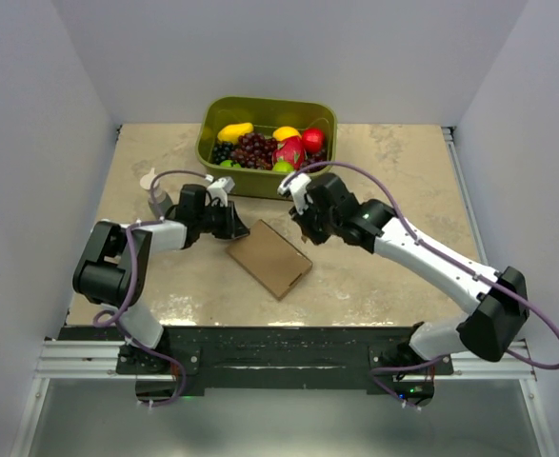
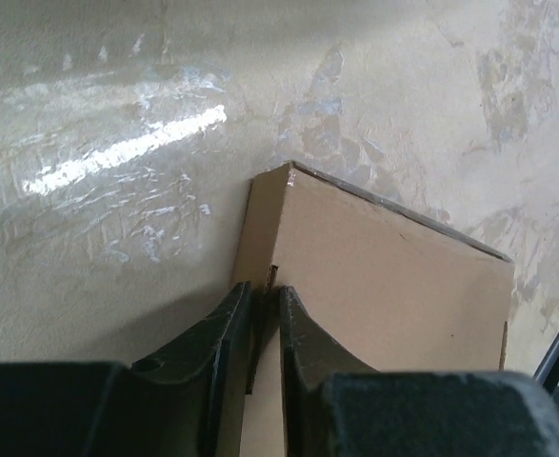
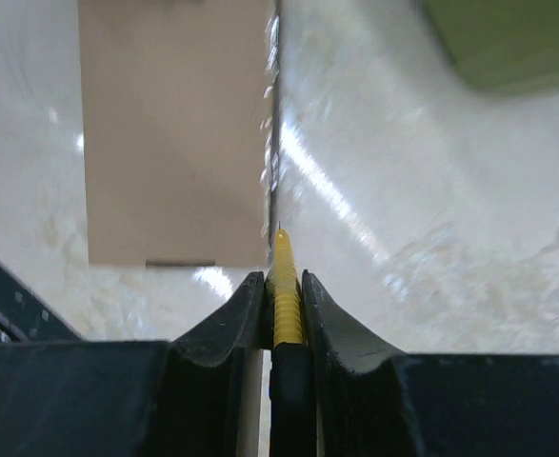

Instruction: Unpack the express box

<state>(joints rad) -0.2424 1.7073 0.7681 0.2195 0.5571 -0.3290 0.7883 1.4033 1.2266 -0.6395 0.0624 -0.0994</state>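
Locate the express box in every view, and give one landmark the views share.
Top external: the express box lies flat, mid-table.
Left wrist: box at lower right, its edge at the left gripper.
Right wrist: box at upper left, beyond the yellow tool pinched in the right gripper.
Shared landmark: the beige marbled table surface.

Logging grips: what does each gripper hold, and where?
Right gripper clamps a yellow ridged tool by its shaft; left gripper seems to pinch the express box's edge.
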